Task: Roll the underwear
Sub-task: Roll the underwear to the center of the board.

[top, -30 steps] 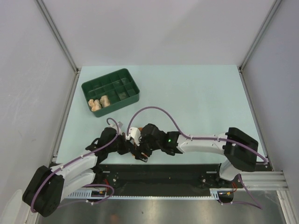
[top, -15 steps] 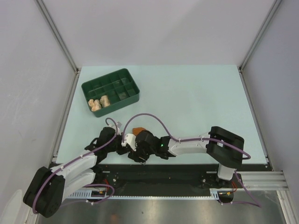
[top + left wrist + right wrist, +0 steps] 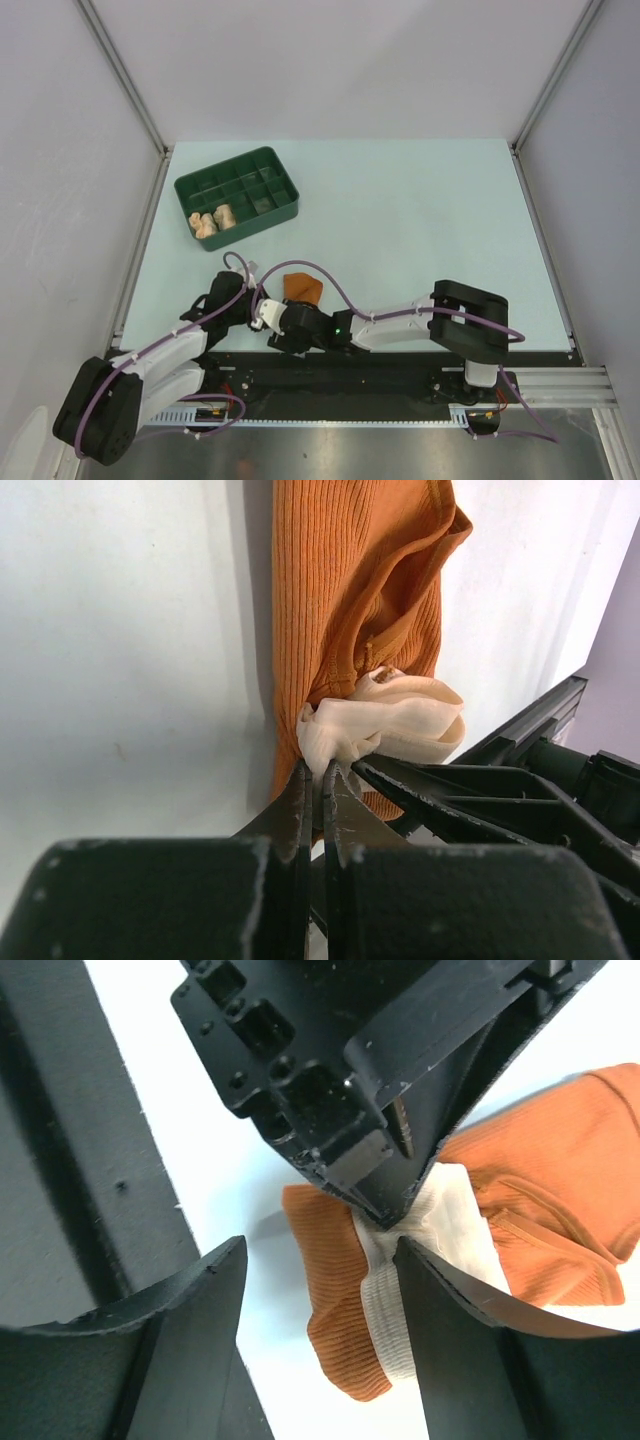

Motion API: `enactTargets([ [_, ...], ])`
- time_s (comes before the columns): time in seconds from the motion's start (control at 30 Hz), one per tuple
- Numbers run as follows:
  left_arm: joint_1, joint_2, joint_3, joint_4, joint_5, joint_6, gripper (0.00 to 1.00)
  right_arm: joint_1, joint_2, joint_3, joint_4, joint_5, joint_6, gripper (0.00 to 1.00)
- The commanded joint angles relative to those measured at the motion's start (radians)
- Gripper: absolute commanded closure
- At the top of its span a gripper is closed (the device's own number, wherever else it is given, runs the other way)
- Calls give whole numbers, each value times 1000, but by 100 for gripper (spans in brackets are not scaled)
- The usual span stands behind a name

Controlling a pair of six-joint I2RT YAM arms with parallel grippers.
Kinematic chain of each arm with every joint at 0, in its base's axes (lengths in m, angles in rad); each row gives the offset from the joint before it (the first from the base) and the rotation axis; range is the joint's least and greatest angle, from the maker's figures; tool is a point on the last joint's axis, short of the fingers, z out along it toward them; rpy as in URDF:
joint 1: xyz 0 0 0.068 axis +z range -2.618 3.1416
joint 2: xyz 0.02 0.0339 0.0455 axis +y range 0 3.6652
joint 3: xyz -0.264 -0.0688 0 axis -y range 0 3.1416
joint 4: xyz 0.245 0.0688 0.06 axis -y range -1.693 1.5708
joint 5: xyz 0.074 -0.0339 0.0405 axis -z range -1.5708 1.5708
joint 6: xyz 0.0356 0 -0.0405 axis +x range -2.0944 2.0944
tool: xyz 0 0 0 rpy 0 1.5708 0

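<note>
At the near edge of the table (image 3: 420,220), one of three garments lies loose while the other two sit rolled in the single green tray (image 3: 222,165). The left roll (image 3: 203,225) and right roll (image 3: 224,214), both pale, lie side by side at the tray's near-left end; its other compartments look bare. The orange garment (image 3: 350,600) lies on the table just in front of the two arms, well apart from the tray. It is ribbed, with cream edging (image 3: 400,715) bunched at its near end. Its long axis runs away from the left gripper (image 3: 322,772), toward the far side and slightly to the right. That gripper is clenched on the cream edging. The right gripper (image 3: 315,1335) is spread wide, one finger either side of the pinched end, and grips nothing.
</note>
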Motion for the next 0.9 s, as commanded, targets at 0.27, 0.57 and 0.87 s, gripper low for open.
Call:
enactTargets([
  [0.27,40,6,-22,-130,62,45,100,3,132,-30,-177,274,62,71],
  [0.57,60,-46,-13,-127,20,42,66,2,88,-28,-262,50,60,100],
  [0.87,64,-121,25,-173,-148,63,25,-93,18,24,-372,-301,137,100],
])
